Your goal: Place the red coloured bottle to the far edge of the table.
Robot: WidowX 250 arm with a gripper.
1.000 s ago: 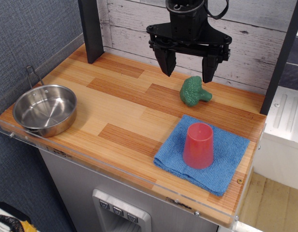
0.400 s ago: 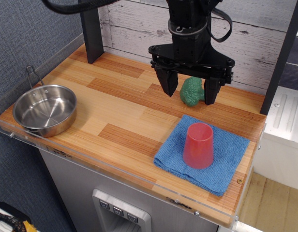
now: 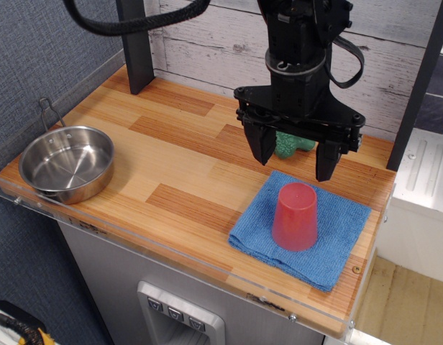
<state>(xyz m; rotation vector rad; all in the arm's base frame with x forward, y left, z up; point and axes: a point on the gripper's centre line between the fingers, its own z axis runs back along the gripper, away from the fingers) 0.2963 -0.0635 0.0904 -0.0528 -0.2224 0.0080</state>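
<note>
The red coloured bottle (image 3: pixel 295 216) is a red-pink tapered cup standing upside down on a blue cloth (image 3: pixel 302 230) at the front right of the wooden table (image 3: pixel 178 165). My black gripper (image 3: pixel 295 162) hangs open just above and slightly behind the cup, its two fingers spread wider than the cup's top. It holds nothing and does not touch the cup.
A green broccoli toy (image 3: pixel 290 144) lies behind the gripper, mostly hidden by it. A steel pan (image 3: pixel 65 163) sits at the left front corner. A dark post (image 3: pixel 137 44) stands at the back left, and a white plank wall runs along the far edge.
The gripper has moved forward, to the right and down, from above the broccoli to just above the red cup. It stays open. Nothing on the table has moved.
</note>
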